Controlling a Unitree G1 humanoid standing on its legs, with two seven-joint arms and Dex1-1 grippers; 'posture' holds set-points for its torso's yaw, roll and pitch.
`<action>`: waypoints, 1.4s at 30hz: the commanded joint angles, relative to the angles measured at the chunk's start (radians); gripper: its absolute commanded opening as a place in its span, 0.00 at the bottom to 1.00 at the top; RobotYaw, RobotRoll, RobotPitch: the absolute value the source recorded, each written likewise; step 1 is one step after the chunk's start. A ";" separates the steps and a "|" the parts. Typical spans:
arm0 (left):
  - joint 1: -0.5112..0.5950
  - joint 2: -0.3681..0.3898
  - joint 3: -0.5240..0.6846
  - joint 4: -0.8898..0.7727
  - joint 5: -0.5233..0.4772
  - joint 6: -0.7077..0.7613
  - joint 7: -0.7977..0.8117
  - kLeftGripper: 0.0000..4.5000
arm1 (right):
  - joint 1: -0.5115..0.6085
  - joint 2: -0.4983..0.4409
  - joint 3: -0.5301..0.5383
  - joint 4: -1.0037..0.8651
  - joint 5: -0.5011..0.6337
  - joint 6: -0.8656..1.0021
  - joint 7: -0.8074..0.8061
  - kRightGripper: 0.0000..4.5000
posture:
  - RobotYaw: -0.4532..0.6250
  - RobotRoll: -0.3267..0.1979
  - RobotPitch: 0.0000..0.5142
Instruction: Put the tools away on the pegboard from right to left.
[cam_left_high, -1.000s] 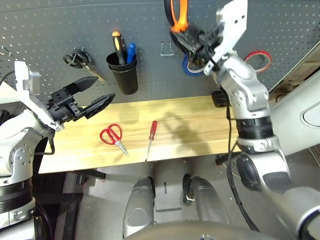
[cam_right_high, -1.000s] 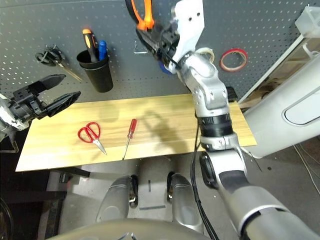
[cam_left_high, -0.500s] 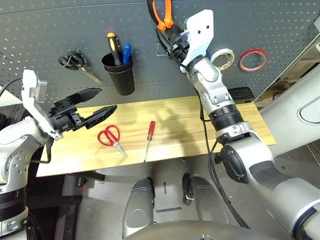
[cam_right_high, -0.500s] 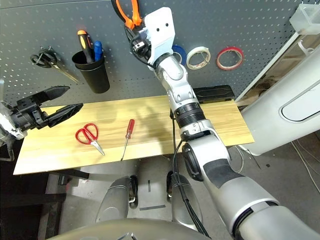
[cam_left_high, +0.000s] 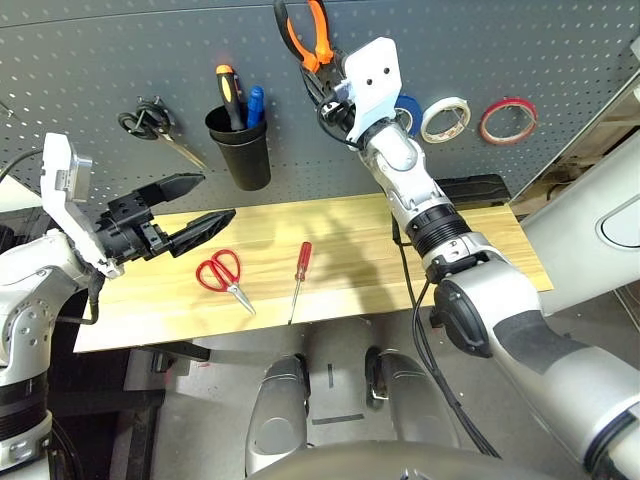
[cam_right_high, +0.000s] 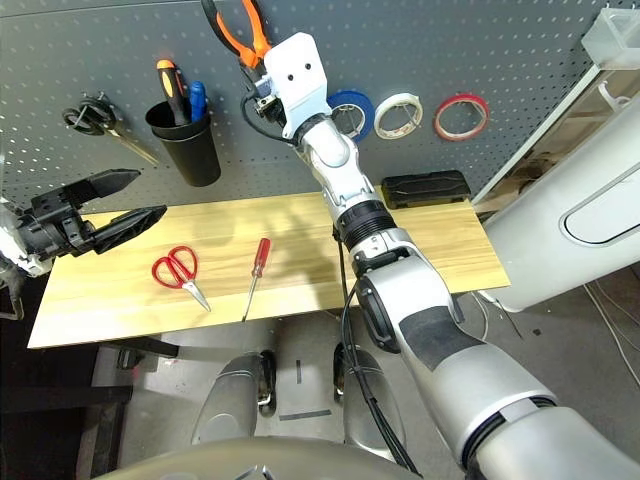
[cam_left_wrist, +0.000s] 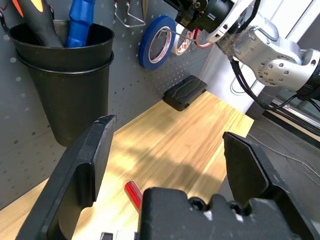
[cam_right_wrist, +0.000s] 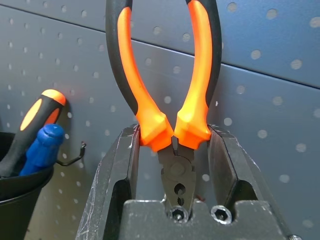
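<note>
Dark grey pegboard (cam_left_high: 120, 50) behind wooden surface (cam_left_high: 350, 250). Right claw (cam_right_wrist: 172, 150) clamped on pliers (cam_left_high: 303, 30) at hinge, up against pegboard, handles pointing up, long axis vertical; nose visible betw. fingers. Left claw (cam_left_high: 195, 205) spread open, empty, over surface's left end. Scissors (cam_left_high: 222, 272) & screwdriver (cam_left_high: 300, 272) flat on surface.

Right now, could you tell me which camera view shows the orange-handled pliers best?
The right wrist view: the orange-handled pliers sit close up, clamped between the right gripper fingers. Both eye views show them small against the pegboard; the left wrist view cuts them off.
</note>
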 joint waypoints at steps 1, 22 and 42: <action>-0.002 0.000 -0.015 -0.013 -0.007 0.010 -0.001 1.00 | -0.017 -0.005 0.011 0.020 -0.024 -0.037 -0.015 0.47 | 0.52 0.62 0.26; -0.019 -0.017 -0.044 -0.019 0.000 0.001 0.010 1.00 | -0.032 0.000 -0.002 0.156 -0.038 -0.057 -0.076 0.47 | 0.52 0.62 0.26; -0.013 -0.039 -0.058 -0.032 0.002 -0.003 0.024 1.00 | 0.007 -0.003 -0.039 0.167 0.002 -0.017 -0.079 0.47 | 0.52 0.62 0.25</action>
